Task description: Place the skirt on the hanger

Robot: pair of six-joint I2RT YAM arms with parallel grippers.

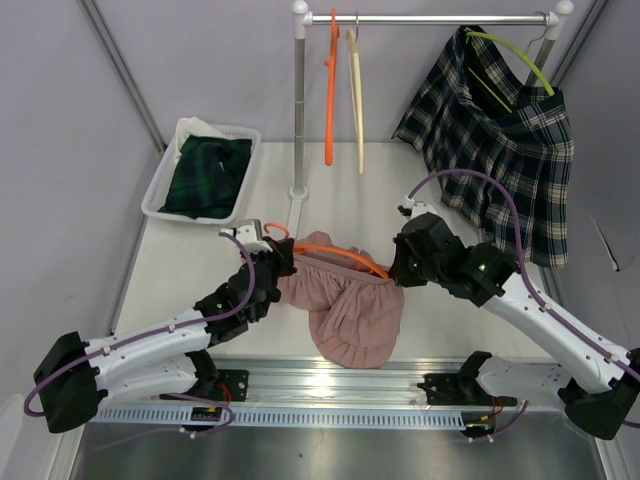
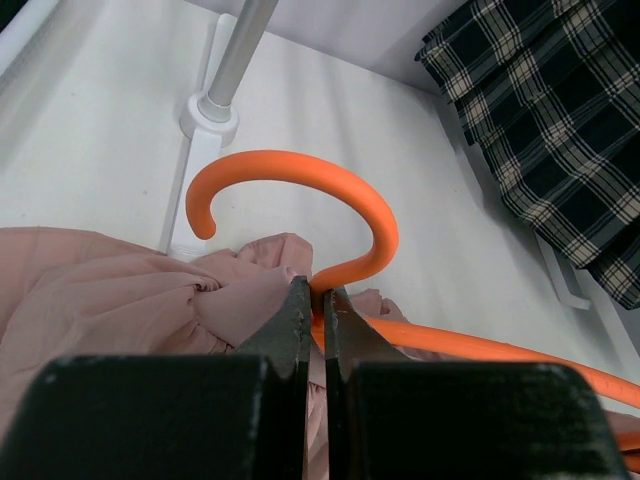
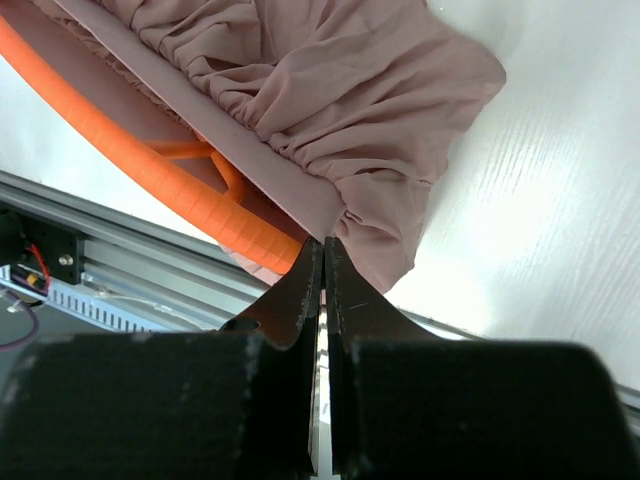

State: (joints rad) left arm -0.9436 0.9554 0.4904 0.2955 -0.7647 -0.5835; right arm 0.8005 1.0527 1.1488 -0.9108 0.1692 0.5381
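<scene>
Brightly, evenly lit, seemingly from overhead. Softly shadowed across the white counter [image 1: 190, 262], washed to glare in the right wrist view. Sharp from above; blurred at the dark jaws close in.

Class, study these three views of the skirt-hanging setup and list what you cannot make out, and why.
1. Top view: the right end of the held orange hanger, hidden under the pink skirt and right gripper.
2. Left wrist view: the hanger's far arm, cut off by the right edge; the left gripper covers its neck.
3. Top view: what lies beneath the green plaid garment in the white bin.
</scene>
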